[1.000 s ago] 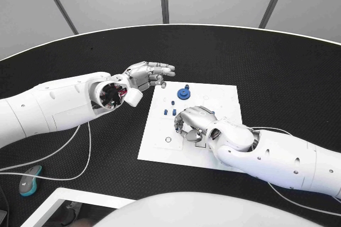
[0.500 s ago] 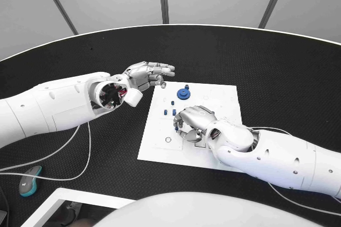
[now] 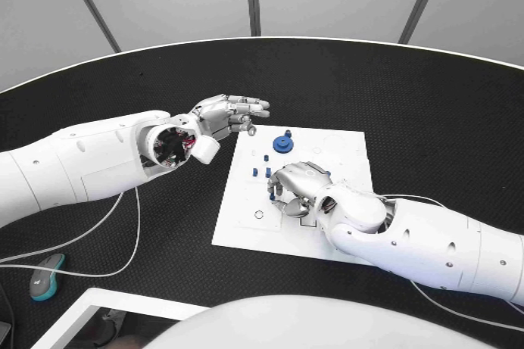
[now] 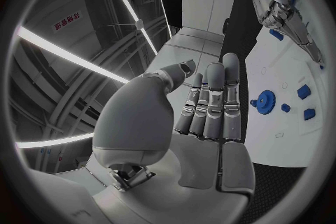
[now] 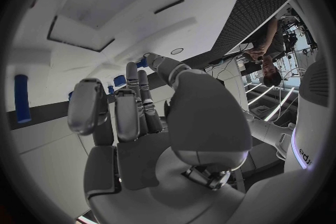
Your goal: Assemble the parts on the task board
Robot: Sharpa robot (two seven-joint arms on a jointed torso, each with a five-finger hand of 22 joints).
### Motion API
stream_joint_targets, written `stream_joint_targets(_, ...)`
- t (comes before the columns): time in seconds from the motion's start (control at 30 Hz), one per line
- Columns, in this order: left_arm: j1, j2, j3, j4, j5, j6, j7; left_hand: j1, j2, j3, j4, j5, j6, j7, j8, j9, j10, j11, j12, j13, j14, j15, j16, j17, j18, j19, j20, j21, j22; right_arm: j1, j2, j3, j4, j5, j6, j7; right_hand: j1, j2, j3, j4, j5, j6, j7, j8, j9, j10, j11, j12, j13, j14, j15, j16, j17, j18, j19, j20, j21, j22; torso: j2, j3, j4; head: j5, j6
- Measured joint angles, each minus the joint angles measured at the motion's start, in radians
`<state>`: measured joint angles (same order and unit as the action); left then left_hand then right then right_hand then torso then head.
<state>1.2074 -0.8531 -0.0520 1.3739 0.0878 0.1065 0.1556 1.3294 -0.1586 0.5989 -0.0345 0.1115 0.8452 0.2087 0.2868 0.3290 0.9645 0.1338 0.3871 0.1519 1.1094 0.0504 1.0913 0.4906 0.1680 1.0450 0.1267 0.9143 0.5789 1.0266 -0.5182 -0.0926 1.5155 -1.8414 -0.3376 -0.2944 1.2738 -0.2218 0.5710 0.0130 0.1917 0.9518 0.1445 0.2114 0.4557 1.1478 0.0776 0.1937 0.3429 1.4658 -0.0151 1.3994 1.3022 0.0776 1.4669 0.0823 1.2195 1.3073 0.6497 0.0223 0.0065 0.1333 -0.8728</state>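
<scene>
- Head view: right robot hand (image 3: 297,185) barely shifted on the flat white task board (image 3: 341,148) — fingers curled, grasp unclear.
- Left robot hand (image 3: 226,114) unchanged — empty, hovering beside it; assembly stalled.

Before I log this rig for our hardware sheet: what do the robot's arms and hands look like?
Both arms are smooth, glossy white shells with small dark screw dots. The left hand and right hand are silver metal with segmented fingers and grey padded fronts. The left wrist ends in a round dark opening with a red glint. Thin white cables trail from both arms across the black table.
</scene>
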Motion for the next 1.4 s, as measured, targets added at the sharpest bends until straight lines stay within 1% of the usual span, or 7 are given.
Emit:
stream_joint_targets(0.13, 0.0, -0.001, 0.0, 0.0, 0.0, -0.001, 0.0, 0.0, 0.0, 0.0, 0.0, 0.0, 0.0, 0.0, 0.0, 0.0, 0.0, 0.0, 0.0, 0.0, 0.0, 0.0, 0.0, 0.0, 0.0, 0.0, 0.0, 0.0, 0.0, 0.0, 0.003, 0.0, -0.002, -0.01, -0.008, -0.006, 0.0, 0.0, 0.0, 0.0, 0.0, 0.0, 0.0, -0.004, 0.0, 0.0, 0.0, 0.006, 0.003, 0.0, 0.0, 0.0, 0.002, 0.0, 0.0, 0.0, 0.0, 0.0, 0.0, 0.0008, 0.0, 0.0, 0.0)
stream_joint_targets(0.23, 0.0, -0.001, 0.0, 0.001, 0.0, -0.001, 0.0, 0.0, 0.0, 0.0, 0.0, 0.0, 0.0, 0.0, 0.0, 0.0, 0.0, 0.0, 0.0, 0.0, 0.0, 0.0, 0.0, 0.0, 0.0, 0.0, 0.0, 0.0, 0.0, 0.0, 0.005, 0.0, -0.004, -0.012, -0.007, -0.006, 0.0, 0.0, 0.0, 0.0, 0.0, 0.001, 0.0, -0.004, 0.0, 0.005, -0.004, 0.009, 0.006, 0.0, 0.0, 0.0, 0.001, 0.0, 0.0, 0.0, 0.0, 0.0, 0.0, 0.0012, 0.0, 0.001, 0.0)
stream_joint_targets(0.3, 0.0, -0.001, 0.0, 0.001, 0.0, -0.001, 0.0, 0.0, 0.0, 0.0, 0.0, 0.0, 0.0, 0.0, 0.0, 0.0, 0.0, 0.0, 0.0, 0.0, 0.0, 0.0, 0.0, 0.0, 0.0, 0.0, 0.0, 0.0, 0.0, 0.0, 0.006, 0.0, -0.005, -0.013, -0.005, -0.005, 0.0, 0.0, 0.0, 0.0, 0.0, 0.006, -0.006, -0.004, 0.0, 0.005, -0.005, 0.013, 0.007, 0.0, 0.0, 0.0, 0.001, 0.0, 0.0, 0.0, 0.0, 0.0, 0.0, 0.0013, -0.0003, 0.001, 0.0)
stream_joint_targets(0.53, 0.0, 0.0, 0.0, 0.0, 0.0, -0.001, 0.0, 0.0, 0.0, 0.0, 0.0, 0.0, 0.0, 0.0, 0.0, 0.0, 0.0, 0.0, 0.0, 0.001, 0.0, 0.0, 0.0, -0.001, 0.0, 0.0, 0.0, 0.0, 0.0, 0.0, 0.008, 0.0, -0.007, -0.015, 0.01, 0.002, 0.0, 0.0, -0.001, 0.004, 0.0, 0.029, -0.01, 0.0, 0.002, 0.008, -0.008, 0.022, 0.013, 0.0, 0.0, 0.0, 0.002, 0.0, 0.0, 0.0, 0.0, 0.0, -0.001, 0.002, -0.0018, 0.002, 0.0)
stream_joint_targets(1.17, 0.0, 0.002, 0.0, -0.001, 0.0, -0.001, -0.002, 0.0, 0.0, 0.0, 0.0, 0.0, 0.0, 0.0, 0.0, 0.0, 0.0, 0.0, 0.0, 0.001, 0.0, 0.0, 0.0, -0.001, 0.0, -0.003, 0.003, 0.0, 0.0, 0.0, 0.021, 0.0, -0.018, -0.015, 0.028, 0.01, 0.0, 0.0, 0.001, 0.011, -0.004, 0.051, -0.018, 0.006, 0.005, 0.015, -0.015, 0.035, 0.019, 0.0, 0.0, 0.0, 0.003, 0.0, 0.0, 0.0, 0.0, 0.001, -0.001, 0.0014, -0.0012, 0.001, 0.0)
stream_joint_targets(1.37, 0.0, 0.002, 0.0, -0.001, 0.0, -0.001, -0.002, 0.0, 0.0, 0.0, 0.0, 0.0, 0.0, 0.0, 0.0, 0.0, 0.0, 0.0, 0.0, 0.001, 0.0, 0.0, 0.0, -0.001, 0.0, -0.003, 0.003, 0.0, -0.001, 0.0, 0.025, 0.0, -0.024, -0.015, 0.042, 0.01, 0.011, 0.011, 0.003, 0.013, -0.004, 0.061, -0.021, 0.011, 0.007, 0.019, -0.019, 0.041, 0.024, 0.0, 0.0, 0.0, 0.003, 0.0, 0.0, 0.0, 0.0, 0.001, -0.001, 0.0014, -0.0012, 0.002, 0.0)
stream_joint_targets(1.4, 0.0, 0.002, 0.0, -0.001, 0.0, -0.001, -0.002, 0.0, 0.0, 0.0, 0.0, 0.0, 0.0, 0.0, 0.0, 0.0, 0.0, 0.0, 0.0, 0.001, 0.0, 0.0, 0.0, -0.001, 0.0, -0.003, 0.003, 0.0, -0.001, 0.0, 0.026, 0.0, -0.025, -0.015, 0.044, 0.01, 0.014, 0.014, 0.003, 0.013, -0.004, 0.065, -0.025, 0.013, 0.007, 0.019, -0.019, 0.041, 0.024, 0.0, 0.0, 0.0, 0.003, 0.0, 0.0, 0.0, 0.0, 0.001, -0.001, 0.0014, -0.0012, 0.002, 0.0)
